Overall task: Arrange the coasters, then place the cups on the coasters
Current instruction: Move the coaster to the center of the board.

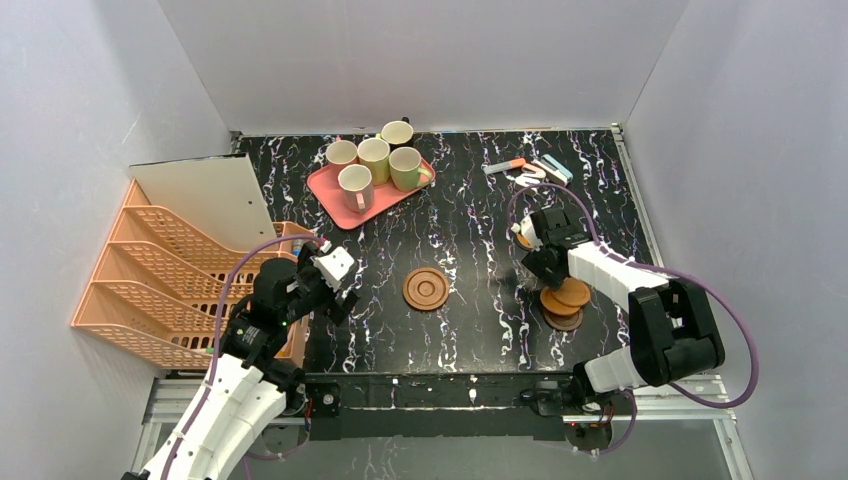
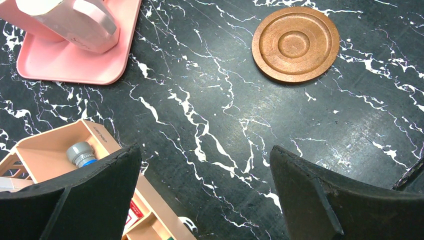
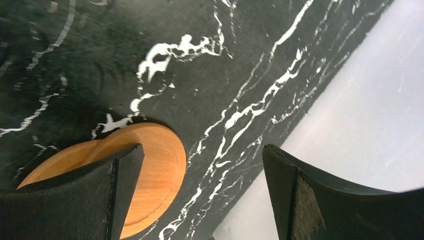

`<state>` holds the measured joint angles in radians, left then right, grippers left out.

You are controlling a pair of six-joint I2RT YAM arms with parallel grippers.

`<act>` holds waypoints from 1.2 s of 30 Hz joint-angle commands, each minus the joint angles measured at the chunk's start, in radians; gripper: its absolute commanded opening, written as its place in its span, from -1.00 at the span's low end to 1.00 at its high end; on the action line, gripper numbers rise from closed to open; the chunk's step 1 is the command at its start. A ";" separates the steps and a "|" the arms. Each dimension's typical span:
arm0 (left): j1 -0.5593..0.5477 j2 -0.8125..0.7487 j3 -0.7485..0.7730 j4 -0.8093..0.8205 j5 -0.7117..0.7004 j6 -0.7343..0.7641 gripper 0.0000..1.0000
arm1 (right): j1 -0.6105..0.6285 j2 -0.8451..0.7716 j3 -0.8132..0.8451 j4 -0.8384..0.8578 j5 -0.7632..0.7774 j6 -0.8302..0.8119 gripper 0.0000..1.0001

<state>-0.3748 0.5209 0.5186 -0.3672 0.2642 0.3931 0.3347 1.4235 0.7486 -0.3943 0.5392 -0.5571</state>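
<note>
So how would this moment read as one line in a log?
left tool: open, empty | right tool: open, at coaster stack | single coaster: alone mid-table | cups: at pink tray, none placed yet

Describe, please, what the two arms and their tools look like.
Both the left arm and the right arm have glossy white shells over black joints, and a purple cable runs along each. The left tool and right tool each carry two broad, matte black fingers with worn edges. Small white markings show on the left arm's black housing.
</note>
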 commanded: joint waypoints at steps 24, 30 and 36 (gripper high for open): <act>0.007 0.010 -0.002 -0.010 0.020 0.006 0.96 | 0.229 0.060 0.053 0.142 -0.237 0.031 0.97; 0.007 0.011 -0.002 -0.010 0.019 0.006 0.96 | 0.300 0.024 0.041 0.180 -0.315 0.028 0.97; 0.007 0.010 -0.002 -0.011 0.017 0.006 0.96 | 0.313 -0.031 0.052 0.148 -0.441 0.038 0.97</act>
<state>-0.3748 0.5285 0.5186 -0.3672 0.2703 0.3931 0.6426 1.4647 0.8001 -0.2558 0.2203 -0.5434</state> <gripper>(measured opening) 0.981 0.985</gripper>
